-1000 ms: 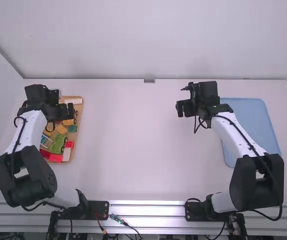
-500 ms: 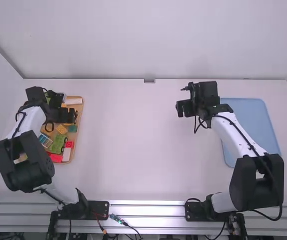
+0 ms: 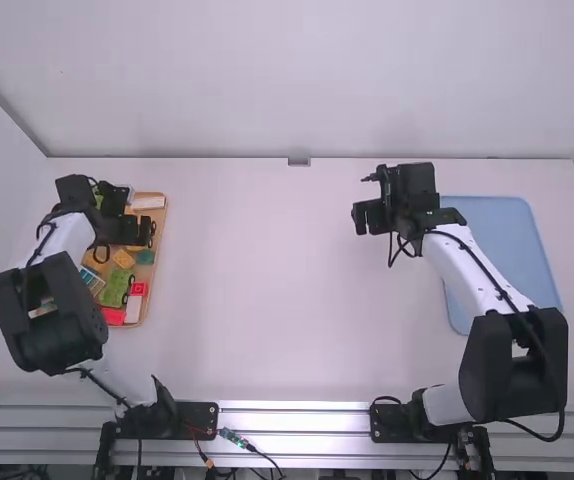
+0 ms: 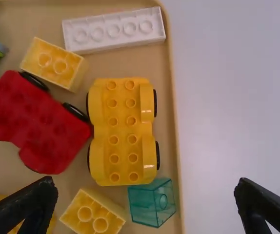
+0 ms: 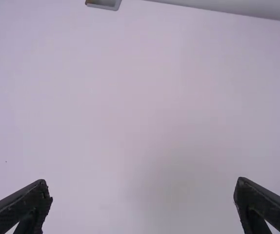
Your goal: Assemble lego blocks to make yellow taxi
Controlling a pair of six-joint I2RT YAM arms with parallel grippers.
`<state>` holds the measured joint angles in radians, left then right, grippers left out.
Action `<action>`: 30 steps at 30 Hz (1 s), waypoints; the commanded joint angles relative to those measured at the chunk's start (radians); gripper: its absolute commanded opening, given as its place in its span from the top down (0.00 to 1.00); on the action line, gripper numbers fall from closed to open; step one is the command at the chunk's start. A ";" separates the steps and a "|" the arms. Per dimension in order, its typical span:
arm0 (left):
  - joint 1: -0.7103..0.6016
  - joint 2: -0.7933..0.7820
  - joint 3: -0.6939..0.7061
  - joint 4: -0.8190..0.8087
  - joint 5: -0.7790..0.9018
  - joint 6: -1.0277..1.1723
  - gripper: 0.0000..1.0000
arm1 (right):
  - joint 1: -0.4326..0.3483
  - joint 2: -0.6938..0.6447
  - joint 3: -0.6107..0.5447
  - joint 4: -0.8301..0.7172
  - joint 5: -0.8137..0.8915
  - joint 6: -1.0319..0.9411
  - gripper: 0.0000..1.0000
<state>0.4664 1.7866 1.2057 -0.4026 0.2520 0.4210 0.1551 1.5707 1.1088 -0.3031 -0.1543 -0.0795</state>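
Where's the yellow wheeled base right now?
In the left wrist view, the yellow wheeled base sits in the wooden tray, between the red wheeled base and the tray's edge, beside the teal block.

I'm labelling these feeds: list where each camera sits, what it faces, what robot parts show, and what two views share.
High view: above and behind the left arm and right arm, both showing; faces forward and down over the table.
Left wrist view: on the left wrist, facing the tan tray of blocks; left gripper, open, shows.
Right wrist view: on the right wrist, facing bare tabletop; right gripper, open, shows.
Shared: high and left wrist views show the tan tray.
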 commanded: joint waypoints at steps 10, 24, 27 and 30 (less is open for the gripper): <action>-0.001 0.084 -0.004 0.035 0.010 -0.012 0.11 | 0.002 0.009 0.034 -0.002 -0.003 0.001 0.01; 0.012 0.142 -0.002 0.084 -0.012 -0.034 0.10 | 0.003 0.009 0.034 -0.003 -0.003 0.001 0.01; 0.019 0.142 -0.003 0.086 -0.011 -0.034 0.10 | 0.002 0.009 0.034 -0.003 -0.006 0.000 0.01; 0.026 0.144 -0.003 0.088 -0.012 -0.034 0.11 | 0.003 0.009 0.034 -0.003 -0.005 0.001 0.01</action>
<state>0.4778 1.9247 1.2049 -0.3130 0.2352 0.3897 0.1551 1.5707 1.1088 -0.3046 -0.1543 -0.0803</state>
